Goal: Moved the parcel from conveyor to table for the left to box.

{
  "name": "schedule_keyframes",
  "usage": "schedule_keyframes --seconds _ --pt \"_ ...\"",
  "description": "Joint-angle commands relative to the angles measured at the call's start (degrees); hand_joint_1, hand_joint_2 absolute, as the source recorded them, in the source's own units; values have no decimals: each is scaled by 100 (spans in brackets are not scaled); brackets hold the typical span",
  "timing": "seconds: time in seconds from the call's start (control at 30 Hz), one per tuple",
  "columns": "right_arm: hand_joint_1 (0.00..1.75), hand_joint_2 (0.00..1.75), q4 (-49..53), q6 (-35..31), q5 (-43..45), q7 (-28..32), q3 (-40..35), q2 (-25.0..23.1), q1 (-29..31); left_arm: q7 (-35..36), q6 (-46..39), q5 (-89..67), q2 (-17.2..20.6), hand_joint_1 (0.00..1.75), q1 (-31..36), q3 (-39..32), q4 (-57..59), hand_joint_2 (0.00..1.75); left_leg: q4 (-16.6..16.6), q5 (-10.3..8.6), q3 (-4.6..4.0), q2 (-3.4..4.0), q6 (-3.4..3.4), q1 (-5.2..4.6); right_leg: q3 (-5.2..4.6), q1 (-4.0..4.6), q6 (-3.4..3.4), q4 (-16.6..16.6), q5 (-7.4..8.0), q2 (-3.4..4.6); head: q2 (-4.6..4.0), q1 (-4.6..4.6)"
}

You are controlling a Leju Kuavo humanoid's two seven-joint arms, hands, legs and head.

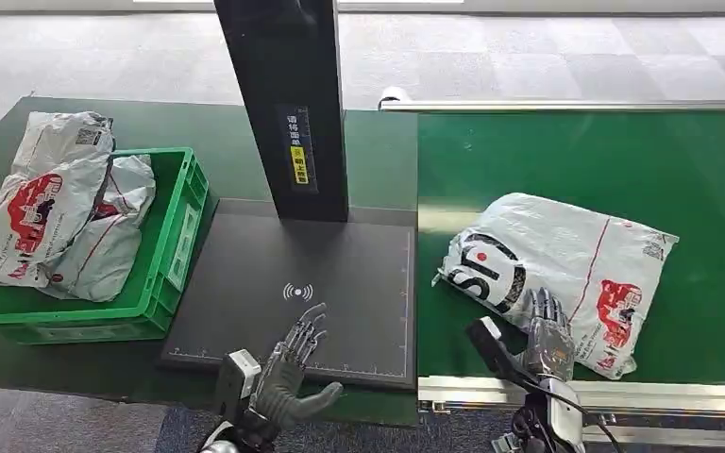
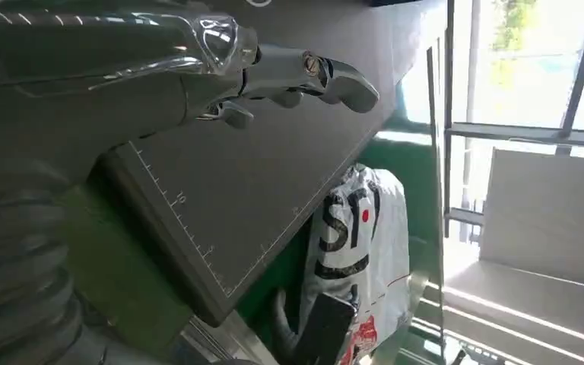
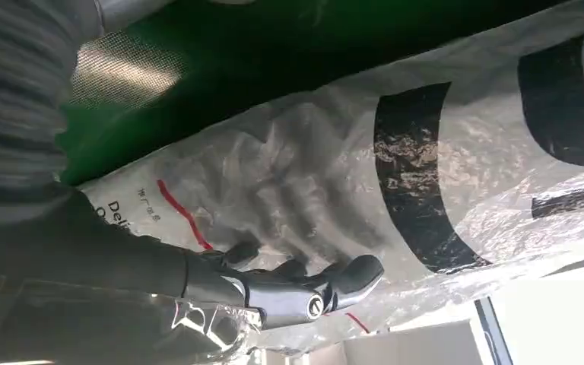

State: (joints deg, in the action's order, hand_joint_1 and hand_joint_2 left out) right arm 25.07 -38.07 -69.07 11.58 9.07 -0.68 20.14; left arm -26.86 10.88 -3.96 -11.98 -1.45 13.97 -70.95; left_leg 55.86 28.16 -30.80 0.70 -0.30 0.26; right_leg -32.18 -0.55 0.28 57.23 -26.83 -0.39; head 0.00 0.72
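Fingers (image 1: 540,310) of right hand (image 1: 547,335) lie spread on near edge of white crumpled plastic parcel (image 1: 566,269), right on green conveyor belt (image 1: 623,160) — probably gathering a grip. Left hand (image 1: 293,363) open, empty over black scanning table (image 1: 340,274) — waiting.

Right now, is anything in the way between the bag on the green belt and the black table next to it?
Nothing visible blocks it. The parcel lies on the conveyor under the right hand; the table beside it is bare there, with the left hand open over its near edge.

Silver hand (image 1: 295,363), grey ribbed cover.
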Motion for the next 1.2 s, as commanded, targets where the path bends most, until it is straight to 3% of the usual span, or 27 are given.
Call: schedule_keyframes --seconds 0.03,0.83,0.87,1.2 --pt "0 175 -100 -17 -23 -41 122 13 74 41 -4 5 57 0 5 -77 123 175 -6 -1 4 -4 -2 3 5 2 -2 -8 2 3 0 0" --pt "0 175 -131 -3 -171 -198 132 21 104 26 -28 6 72 0 36 -70 220 175 -4 -1 3 -4 -2 2 4 1 -2 -5 2 2 0 0" --pt "171 175 -133 -2 -174 -203 132 25 100 26 -28 6 70 0 40 -70 219 175 -6 -3 3 -5 -2 4 5 3 -2 -10 4 2 0 0" --pt "175 175 -28 89 -194 -213 253 9 65 16 -56 13 33 0 79 -190 182 175 -3 -1 2 -5 -2 2 2 2 -2 -4 1 1 0 0"
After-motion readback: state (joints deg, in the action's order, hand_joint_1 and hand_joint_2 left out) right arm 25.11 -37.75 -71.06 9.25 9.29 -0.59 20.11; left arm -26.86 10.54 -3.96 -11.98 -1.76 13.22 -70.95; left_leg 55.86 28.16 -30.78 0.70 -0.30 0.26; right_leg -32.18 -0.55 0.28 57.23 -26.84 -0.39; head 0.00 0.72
